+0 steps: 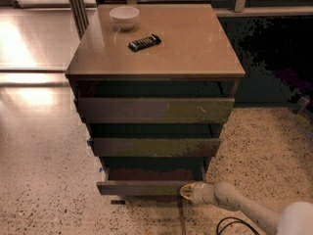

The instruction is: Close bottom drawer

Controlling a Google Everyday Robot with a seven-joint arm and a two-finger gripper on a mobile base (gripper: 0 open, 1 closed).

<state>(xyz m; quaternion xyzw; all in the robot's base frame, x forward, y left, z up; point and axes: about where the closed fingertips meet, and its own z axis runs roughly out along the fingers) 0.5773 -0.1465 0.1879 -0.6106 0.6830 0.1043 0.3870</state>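
Note:
The bottom drawer point(142, 186) is the lowest and narrowest of the brown cabinet's three drawers. Its dark front panel stands out a short way from the cabinet, with a strip of brown inside showing above it. My gripper point(185, 191) is at the end of the white arm that comes in from the lower right. Its tip rests against the right part of the drawer's front panel.
The cabinet top point(195, 43) carries a white bowl point(124, 17) and a black remote-like object point(144, 42). The middle drawer front point(154, 147) and top drawer front point(156, 110) sit above. A black cable point(230, 225) lies on the speckled floor.

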